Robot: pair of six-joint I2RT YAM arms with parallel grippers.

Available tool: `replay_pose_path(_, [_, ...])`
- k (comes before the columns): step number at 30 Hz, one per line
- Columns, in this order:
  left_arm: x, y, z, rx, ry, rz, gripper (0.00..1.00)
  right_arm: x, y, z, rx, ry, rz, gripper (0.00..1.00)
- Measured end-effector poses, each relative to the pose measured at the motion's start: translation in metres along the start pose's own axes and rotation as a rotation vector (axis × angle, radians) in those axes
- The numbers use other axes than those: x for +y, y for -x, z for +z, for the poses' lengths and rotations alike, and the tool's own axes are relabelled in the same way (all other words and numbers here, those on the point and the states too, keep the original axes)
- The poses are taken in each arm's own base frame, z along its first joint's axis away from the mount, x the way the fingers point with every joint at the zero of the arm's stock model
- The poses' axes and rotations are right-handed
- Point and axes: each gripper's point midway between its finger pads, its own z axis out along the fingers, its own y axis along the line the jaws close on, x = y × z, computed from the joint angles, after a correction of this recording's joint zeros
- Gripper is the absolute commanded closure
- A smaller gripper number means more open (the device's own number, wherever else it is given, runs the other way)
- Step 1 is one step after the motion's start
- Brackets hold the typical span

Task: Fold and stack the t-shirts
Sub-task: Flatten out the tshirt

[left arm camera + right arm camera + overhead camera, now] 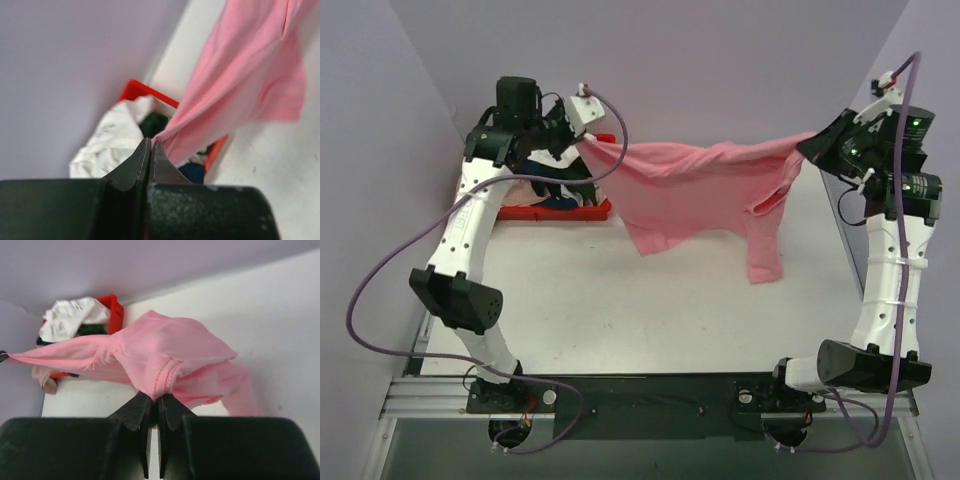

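The bright pink t-shirt [705, 190] hangs stretched in the air between my two grippers above the far half of the table. My left gripper [582, 143] is shut on one corner of it, seen pinched at the fingertips in the left wrist view [151, 142]. My right gripper [810, 143] is shut on a hemmed edge, seen in the right wrist view [156, 396]. The pink shirt [150, 352] sags in the middle and one side hangs down to the table [765, 255]. Other shirts, white [107, 140], dark green [154, 122] and navy [192, 171], lie heaped in the tray.
A red plastic tray [555, 212] with the heaped shirts stands at the far left, under my left gripper; it also shows in the right wrist view [114, 307]. The white table [650, 310] is bounded by lilac walls at the back and sides.
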Motion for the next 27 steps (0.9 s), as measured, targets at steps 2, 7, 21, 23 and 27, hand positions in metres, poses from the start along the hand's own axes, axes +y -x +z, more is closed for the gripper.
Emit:
replay_pose_path(2, [0.021,0.041,-0.033,-0.104,0.117,-0.017,1.00,0.015,0.028,-0.019,-0.079,0.043,-0.021,1.00])
replay_pose_path(7, [0.043,0.102,-0.097,-0.260,0.278,-0.039,1.00,0.034,0.051,-0.062,-0.165,0.127,-0.026,1.00])
replay_pose_path(21, [-0.012,0.003,-0.100,0.006,0.231,-0.277,1.00,-0.025,-0.135,-0.089,0.174,-0.010,0.099,1.00])
replay_pose_path(23, [-0.021,-0.011,-0.100,0.055,0.211,-0.318,1.00,-0.038,-0.151,-0.091,0.230,-0.076,0.122,1.00])
replay_pose_path(27, [-0.023,-0.014,-0.107,0.074,0.217,-0.359,1.00,-0.049,-0.144,-0.105,0.206,-0.175,0.079,1.00])
